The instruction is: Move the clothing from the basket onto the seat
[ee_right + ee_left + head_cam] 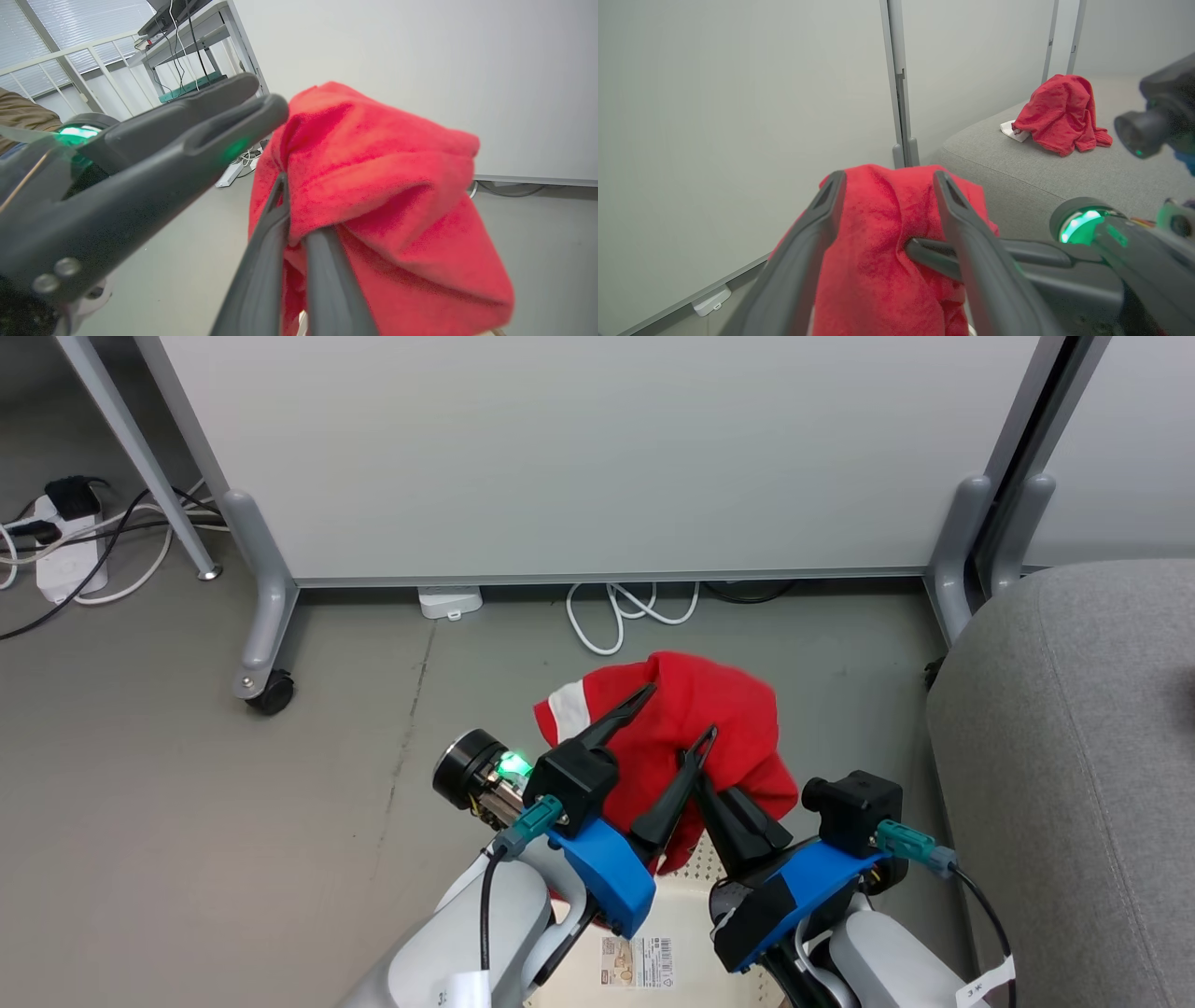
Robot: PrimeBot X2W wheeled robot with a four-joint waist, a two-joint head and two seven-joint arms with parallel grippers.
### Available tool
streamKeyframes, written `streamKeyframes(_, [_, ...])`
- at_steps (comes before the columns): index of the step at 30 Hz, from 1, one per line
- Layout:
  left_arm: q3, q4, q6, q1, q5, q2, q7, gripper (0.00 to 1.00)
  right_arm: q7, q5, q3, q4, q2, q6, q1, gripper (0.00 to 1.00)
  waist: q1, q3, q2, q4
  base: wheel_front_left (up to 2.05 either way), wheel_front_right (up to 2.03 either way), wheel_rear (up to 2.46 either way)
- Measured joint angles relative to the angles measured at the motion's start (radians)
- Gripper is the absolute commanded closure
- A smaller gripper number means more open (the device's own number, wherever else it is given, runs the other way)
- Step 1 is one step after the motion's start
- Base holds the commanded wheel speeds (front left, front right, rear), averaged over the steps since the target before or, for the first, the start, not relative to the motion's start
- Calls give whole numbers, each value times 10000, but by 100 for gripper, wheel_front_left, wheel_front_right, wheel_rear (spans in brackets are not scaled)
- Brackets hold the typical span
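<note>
A red garment with a white stripe hangs in the air above the cream basket, whose perforated wall shows between my arms. My right gripper is shut on a fold of this clothing; in the right wrist view its fingers pinch the cloth. My left gripper stands open, its fingers spread on either side of the same garment without pinching it. A second red garment lies heaped on the light grey seat, which lies to the right of the basket.
A pale partition panel on grey castor legs stands just beyond the basket. A power strip and cables lie on the floor at far left, with a white cable loop under the panel. A person's brown sleeve shows far off.
</note>
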Motion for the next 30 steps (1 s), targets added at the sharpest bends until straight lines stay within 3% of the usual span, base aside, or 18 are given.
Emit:
streamKeyframes(17, [430,-228,-4,50,324,86,-2,0,2,-504,-397,-123,6,0,29,100,0,158,0,-320,0,0,0])
streamKeyframes(30, [731,-585,-17,58,623,263,-2,0,4,-1814,-1998,-790,4,0,-165,100,0,854,0,-1695,0,0,0])
